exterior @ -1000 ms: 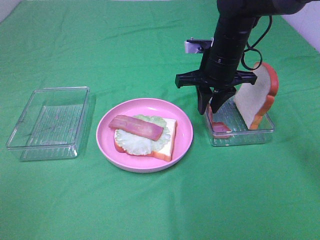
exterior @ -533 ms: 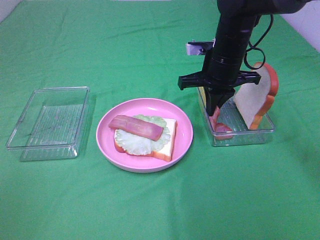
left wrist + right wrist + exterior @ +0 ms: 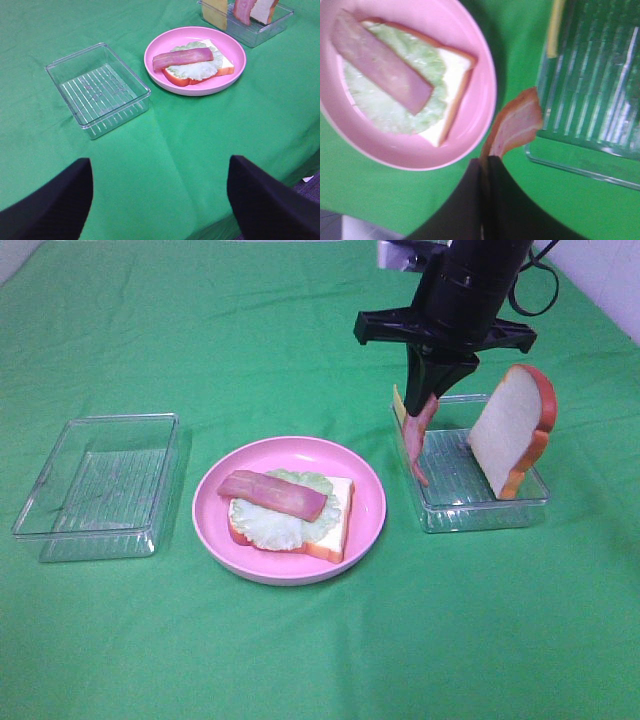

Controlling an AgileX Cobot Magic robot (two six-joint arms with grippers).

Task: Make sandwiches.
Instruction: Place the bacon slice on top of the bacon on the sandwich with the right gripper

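Observation:
A partly built sandwich [image 3: 290,512] lies on the round pink plate [image 3: 365,530]: a bread slice, pale green lettuce and one bacon strip [image 3: 272,494] on top. My right gripper [image 3: 424,400] is shut on a second bacon strip [image 3: 416,445], which hangs above the left end of the right clear tray [image 3: 487,505]. It also shows in the right wrist view [image 3: 512,127]. A second bread slice [image 3: 511,430] leans upright in that tray, and a yellow cheese square [image 3: 399,405] stands at its left end. My left gripper is open; only its fingers [image 3: 50,210] show, far from the plate [image 3: 235,60].
An empty clear tray [image 3: 100,485] sits left of the plate on the green cloth. The cloth's front edge drops off near my left gripper in the left wrist view.
My right gripper closed on the bacon strip in the right tray and rose with it; the strip now hangs free above the tray's left end.

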